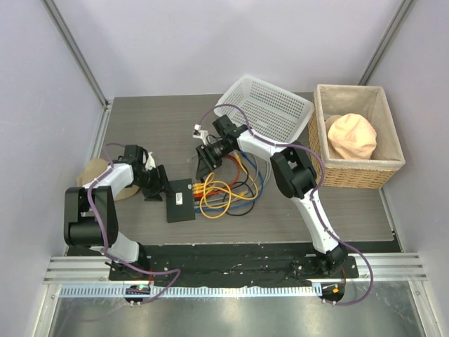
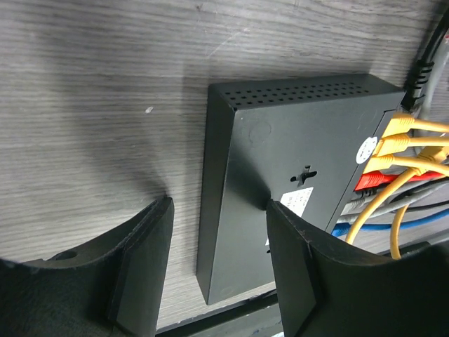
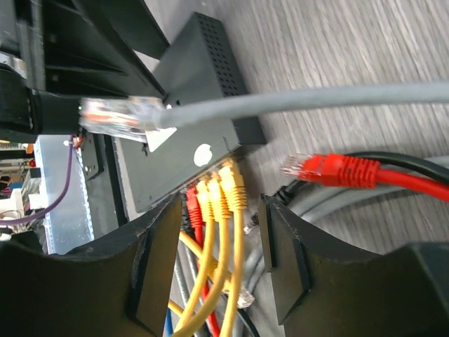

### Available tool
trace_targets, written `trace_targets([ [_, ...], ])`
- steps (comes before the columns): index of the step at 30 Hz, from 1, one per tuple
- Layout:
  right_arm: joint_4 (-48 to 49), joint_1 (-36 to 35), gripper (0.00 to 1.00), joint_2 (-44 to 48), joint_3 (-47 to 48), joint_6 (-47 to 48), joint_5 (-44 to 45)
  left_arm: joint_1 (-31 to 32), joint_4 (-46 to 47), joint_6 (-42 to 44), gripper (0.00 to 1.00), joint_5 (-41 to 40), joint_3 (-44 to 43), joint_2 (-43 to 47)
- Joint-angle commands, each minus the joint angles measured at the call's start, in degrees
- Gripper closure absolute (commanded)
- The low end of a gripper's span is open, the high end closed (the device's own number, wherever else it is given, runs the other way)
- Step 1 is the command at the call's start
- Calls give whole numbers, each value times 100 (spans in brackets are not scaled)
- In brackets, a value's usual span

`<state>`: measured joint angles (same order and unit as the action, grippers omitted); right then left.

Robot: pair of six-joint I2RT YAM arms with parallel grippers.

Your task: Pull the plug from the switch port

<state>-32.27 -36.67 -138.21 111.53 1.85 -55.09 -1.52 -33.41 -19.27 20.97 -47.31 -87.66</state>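
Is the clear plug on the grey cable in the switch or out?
Out. The clear plug shows whole and bare, away from the switch's row of sockets.

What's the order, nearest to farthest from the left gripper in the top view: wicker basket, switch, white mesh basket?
From the left gripper:
1. switch, just beside it, mid-table.
2. white mesh basket, at the back, right of centre.
3. wicker basket, far right.

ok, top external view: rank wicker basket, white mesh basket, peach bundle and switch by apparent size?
1. wicker basket
2. white mesh basket, close behind; it sits tilted, so the top two are unsure
3. peach bundle
4. switch, smallest
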Motion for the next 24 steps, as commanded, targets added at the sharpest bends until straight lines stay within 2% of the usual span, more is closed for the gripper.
trace_targets([
  [1,-262,-42,44,-92,62,281,25,-6,194,-24,41,-163,29,-102],
  [5,-446,-86,43,-188,159,448,-212,-6,194,-24,41,-322,3,-190],
  [17,-579,-253,43,-707,440,114,358,-15,133,-112,41,-603,-50,-428],
  [24,-578,-253,43,-839,493,35,184,-15,177,-130,41,-577,2,-454],
])
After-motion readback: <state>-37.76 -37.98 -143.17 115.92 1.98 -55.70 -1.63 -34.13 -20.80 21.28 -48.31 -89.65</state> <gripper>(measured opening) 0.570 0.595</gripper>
